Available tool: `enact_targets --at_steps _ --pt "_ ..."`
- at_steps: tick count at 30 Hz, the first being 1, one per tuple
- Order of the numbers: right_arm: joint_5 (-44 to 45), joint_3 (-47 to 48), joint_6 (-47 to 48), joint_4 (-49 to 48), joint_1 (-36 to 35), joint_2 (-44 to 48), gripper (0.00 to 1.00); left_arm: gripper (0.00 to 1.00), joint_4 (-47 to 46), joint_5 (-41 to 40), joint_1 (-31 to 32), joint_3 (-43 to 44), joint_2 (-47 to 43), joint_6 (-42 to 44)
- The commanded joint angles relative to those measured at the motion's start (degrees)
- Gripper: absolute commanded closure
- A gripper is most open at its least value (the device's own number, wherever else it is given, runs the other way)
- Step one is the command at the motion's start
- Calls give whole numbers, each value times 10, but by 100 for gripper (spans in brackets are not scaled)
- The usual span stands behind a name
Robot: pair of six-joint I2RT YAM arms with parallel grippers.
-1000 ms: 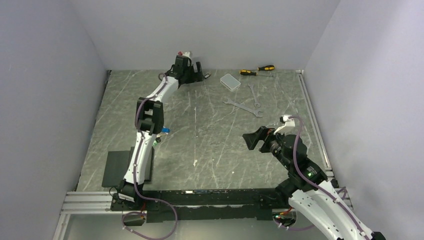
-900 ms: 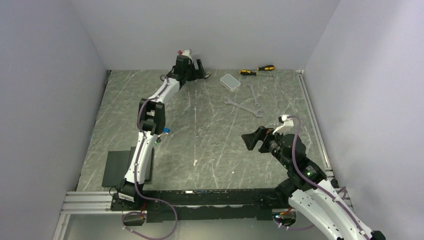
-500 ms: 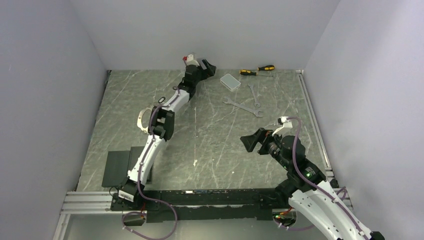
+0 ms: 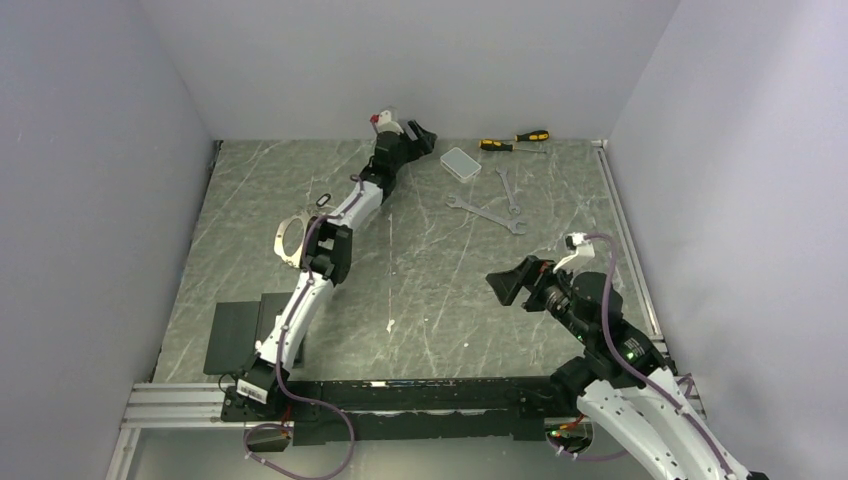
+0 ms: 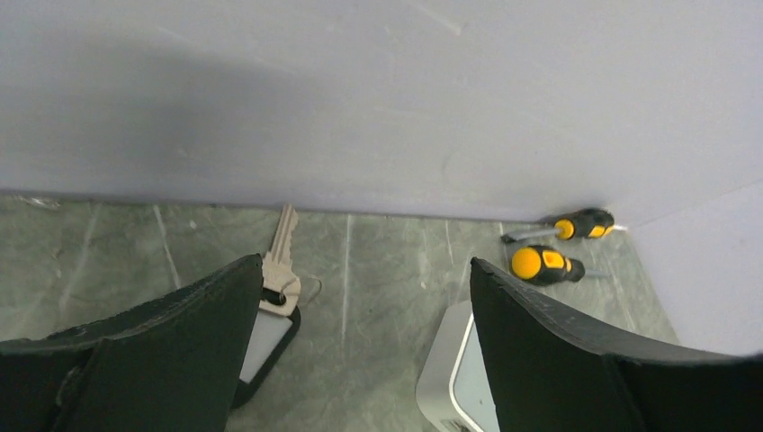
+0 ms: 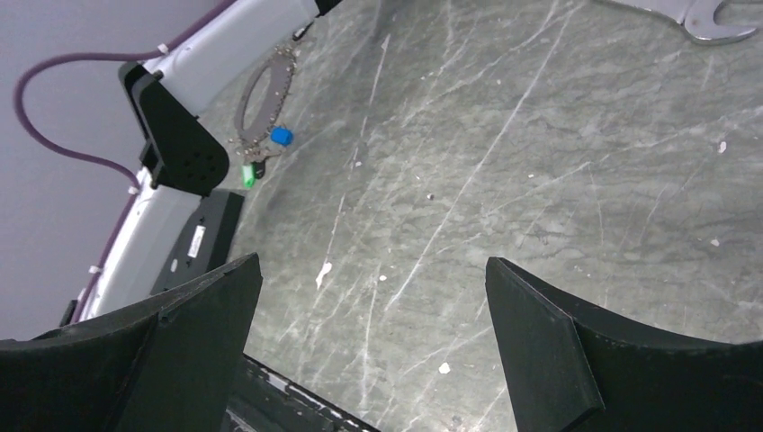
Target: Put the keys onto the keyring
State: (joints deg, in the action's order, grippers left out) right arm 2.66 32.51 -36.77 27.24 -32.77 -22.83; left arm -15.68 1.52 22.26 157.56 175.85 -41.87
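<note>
up at the far wall (image 5: 360, 108), left claw (image 5: 364, 265) gapes near a tagged key (image 5: 281, 256), clear box (image 5: 454, 378) and screwdrivers (image 5: 544, 264) alongside; right claw (image 6: 373, 262) gapes too; keyring (image 4: 280, 238) lies beside the left arm (image 4: 298, 300).

**Soft, even light**

Overhead view bright, diffuse, sharp; faint shadows under the arms (image 4: 292, 310). In the left wrist view a broad shadow dims the wall (image 5: 135, 108); the close fingers (image 5: 162, 351) are dark, slightly blurred.
</note>
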Motion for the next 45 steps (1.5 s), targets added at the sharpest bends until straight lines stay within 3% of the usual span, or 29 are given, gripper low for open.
enact_targets --at_steps 1,10,17,19,22,24,29,34,39,45 --pt "4 46 -14 38 -2 19 0 10 212 32 20 -2 -21 2" --pt "-24 92 -42 101 -2 80 0 11 378 85 38 -28 -80 -25" --pt "-33 121 -27 142 -2 116 0 22 407 191 78 -112 -144 91" --pt "-29 131 -19 156 -1 119 0 30 418 157 93 -175 -201 138" --pt "-28 138 -12 171 -2 123 0 31 333 90 103 -340 -334 156" --pt "-28 135 -11 169 -2 126 0 33 323 43 103 -379 -390 165" --pt "-38 126 -5 150 -1 120 0 38 407 -53 126 -318 -414 233" --pt "-44 114 4 134 -2 103 0 36 337 -138 156 -352 -416 296" --pt "-45 106 7 126 -1 93 0 42 337 -207 159 -264 -329 294" --pt "-45 94 5 115 -1 88 0 45 269 -239 159 -229 -255 288"
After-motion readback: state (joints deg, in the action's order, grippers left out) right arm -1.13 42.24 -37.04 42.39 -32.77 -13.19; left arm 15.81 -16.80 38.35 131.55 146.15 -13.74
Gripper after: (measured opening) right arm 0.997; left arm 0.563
